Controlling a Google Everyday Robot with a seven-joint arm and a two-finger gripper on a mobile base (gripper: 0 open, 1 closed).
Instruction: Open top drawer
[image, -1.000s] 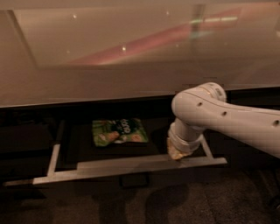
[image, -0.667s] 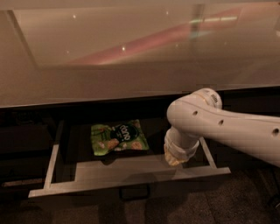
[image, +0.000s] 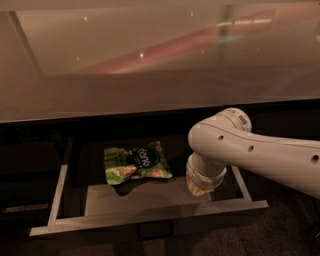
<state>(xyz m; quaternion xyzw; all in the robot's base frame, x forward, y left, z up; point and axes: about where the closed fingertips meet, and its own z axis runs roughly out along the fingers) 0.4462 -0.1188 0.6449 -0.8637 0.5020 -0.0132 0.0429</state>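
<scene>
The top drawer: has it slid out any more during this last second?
Yes. The top drawer has come further out from under the countertop edge, toward the camera. The hand sits inside its front right corner.

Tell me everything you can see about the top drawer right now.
The top drawer stands pulled well out from under the glossy counter. It is wide and shallow, with a dark front, a small dark bar handle at its centre, a pale metal rim and a grey floor. A green snack bag lies flat on the floor, left of centre and toward the back. The gripper reaches down inside the right side, near the front rim; whether it touches the drawer cannot be told.
</scene>
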